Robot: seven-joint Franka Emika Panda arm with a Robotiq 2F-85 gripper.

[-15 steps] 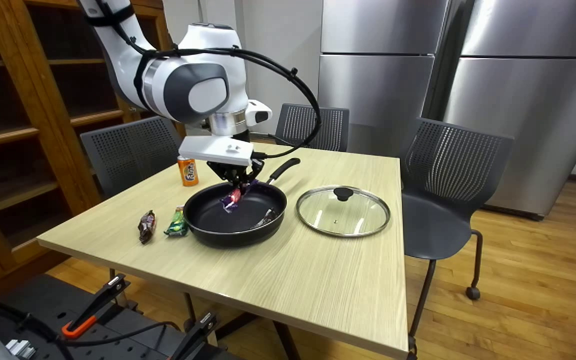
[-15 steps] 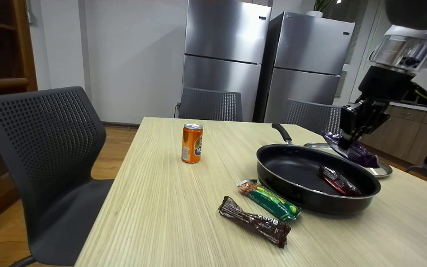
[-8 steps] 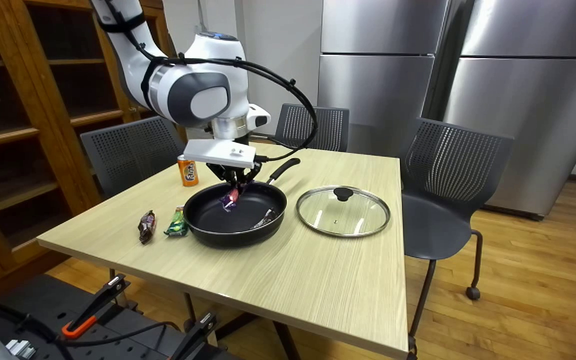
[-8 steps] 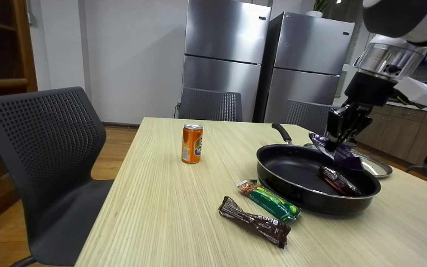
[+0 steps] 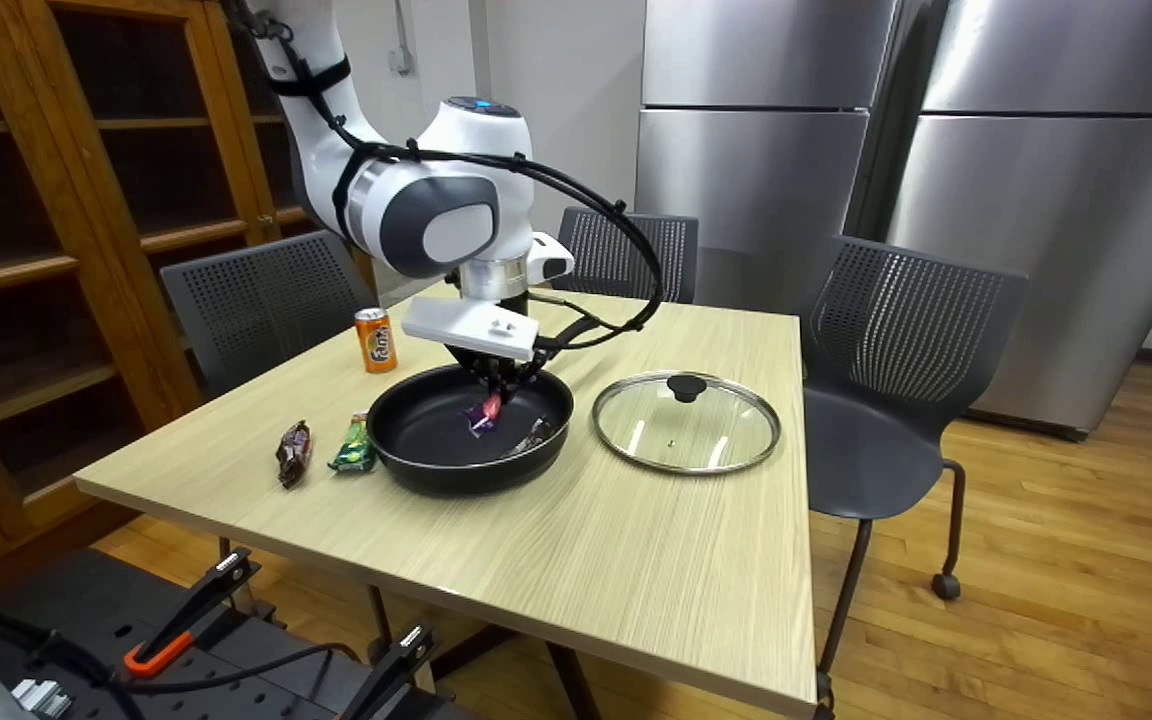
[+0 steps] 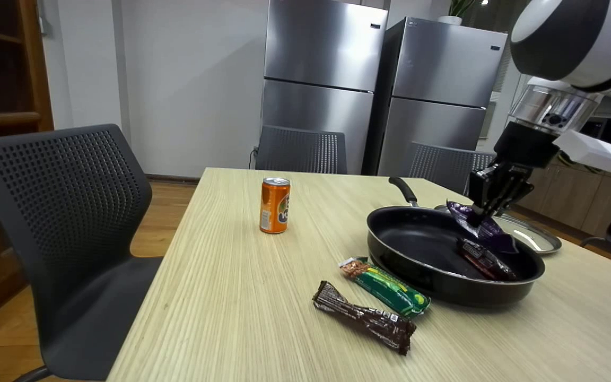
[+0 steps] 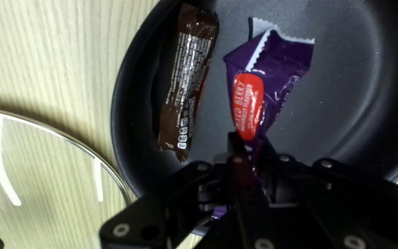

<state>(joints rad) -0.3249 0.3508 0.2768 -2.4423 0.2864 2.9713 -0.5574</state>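
My gripper (image 7: 252, 147) is shut on a purple wrapped bar (image 7: 271, 65) with a red "berry" label, pinched near its middle. One crinkled end sticks out ahead of the fingertips; the pinched part is hidden by the fingers. In both exterior views the gripper (image 5: 496, 388) points down over the black frying pan (image 5: 416, 435), with the bar inside the rim. Whether the bar touches the pan's floor, I cannot tell. Beside it in the pan lies a brown wrapped bar (image 7: 187, 86), also visible in an exterior view (image 6: 486, 260).
A green wrapped bar (image 6: 385, 286) and a dark brown bar (image 6: 364, 318) lie on the table beside the pan. An orange Fanta can (image 5: 376, 340) stands farther back. The glass lid (image 5: 686, 425) rests flat near the pan; the pan handle (image 5: 568, 338) points backward. Chairs surround the table.
The arm has shifted across the pan and come lower, carrying the purple bar down inside the rim, close to the brown bar. The jaws have stayed shut; the other objects are unmoved.
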